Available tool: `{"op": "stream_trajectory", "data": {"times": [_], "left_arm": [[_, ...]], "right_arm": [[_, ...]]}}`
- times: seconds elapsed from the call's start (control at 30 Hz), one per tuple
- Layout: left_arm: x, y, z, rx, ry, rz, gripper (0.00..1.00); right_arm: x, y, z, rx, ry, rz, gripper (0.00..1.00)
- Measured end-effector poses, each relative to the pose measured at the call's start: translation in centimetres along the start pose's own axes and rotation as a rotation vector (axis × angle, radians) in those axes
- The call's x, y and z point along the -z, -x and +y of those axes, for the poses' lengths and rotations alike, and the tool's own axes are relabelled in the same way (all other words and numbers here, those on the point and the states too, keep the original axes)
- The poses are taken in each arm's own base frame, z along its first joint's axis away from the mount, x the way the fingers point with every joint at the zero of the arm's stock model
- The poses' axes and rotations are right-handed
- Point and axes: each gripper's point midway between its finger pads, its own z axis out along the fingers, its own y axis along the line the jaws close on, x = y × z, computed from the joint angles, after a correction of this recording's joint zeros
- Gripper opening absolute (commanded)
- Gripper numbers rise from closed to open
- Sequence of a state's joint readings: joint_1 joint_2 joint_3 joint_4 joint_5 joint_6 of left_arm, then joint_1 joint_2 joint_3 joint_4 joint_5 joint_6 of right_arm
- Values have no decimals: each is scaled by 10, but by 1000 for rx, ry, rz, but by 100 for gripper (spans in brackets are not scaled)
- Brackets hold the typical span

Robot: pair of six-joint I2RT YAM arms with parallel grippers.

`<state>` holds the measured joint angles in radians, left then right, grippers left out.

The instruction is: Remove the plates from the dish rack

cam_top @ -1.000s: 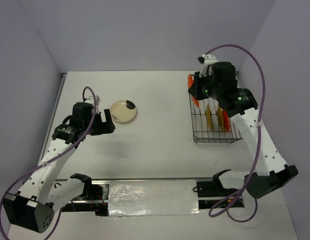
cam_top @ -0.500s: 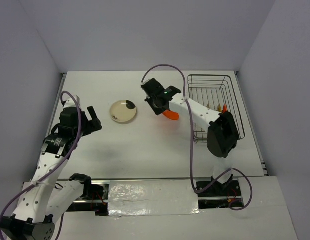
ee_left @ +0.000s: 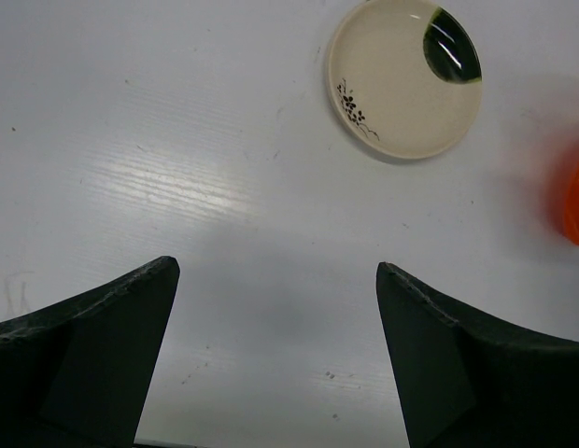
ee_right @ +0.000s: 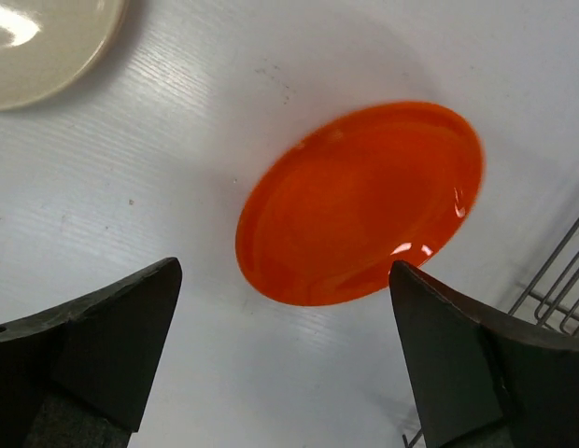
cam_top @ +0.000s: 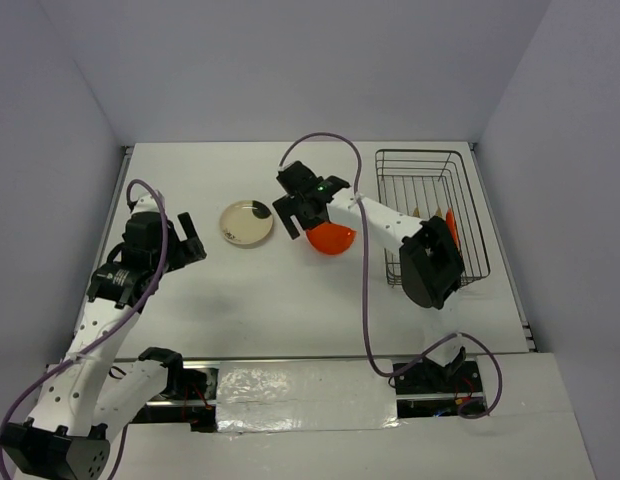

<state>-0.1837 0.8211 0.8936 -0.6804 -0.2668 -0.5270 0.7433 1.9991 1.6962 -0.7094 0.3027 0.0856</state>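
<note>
Right wrist shows the right pincer released over the orange plate, left of the rack holding the other plates.

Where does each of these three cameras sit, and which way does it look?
Top external: fixed above and behind the arms, looking down on the white table; both arms and the dark wire dish rack show.
Left wrist: on that arm, looking down past the open left gripper at the cream round plate with a dark spot.
Right wrist: likewise, past the open right gripper at the orange-red round plate.
Shared: both wrist views catch both plates.
</note>
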Motion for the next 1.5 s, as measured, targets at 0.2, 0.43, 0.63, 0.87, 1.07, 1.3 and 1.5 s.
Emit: {"op": "stream_trajectory", "data": {"times": [0.2,0.43,0.63,0.87,1.07,1.3,1.5], "left_arm": [[0,0,-1,0,-4,1,99],[0,-6,-1,-1,-16,12,99],[-2,-10,-5,-8,-34,30,100],[-2,-15,-13,-31,-59,46,99],[-1,-17,-18,-45,-76,52,99],[-1,-19,-20,-52,-83,55,100],[-2,-20,-21,-56,-82,64,99]], "right_arm": [[61,4,-27,-124,-10,-102,100],[157,-41,-179,-547,-187,-318,76],[154,-91,-214,-647,-247,-251,62],[129,-117,-212,-669,-181,-155,59],[111,-133,-214,-668,-169,-92,45],[77,-156,-209,-642,-149,11,27],[76,-152,-208,-604,-128,-12,12]]}}
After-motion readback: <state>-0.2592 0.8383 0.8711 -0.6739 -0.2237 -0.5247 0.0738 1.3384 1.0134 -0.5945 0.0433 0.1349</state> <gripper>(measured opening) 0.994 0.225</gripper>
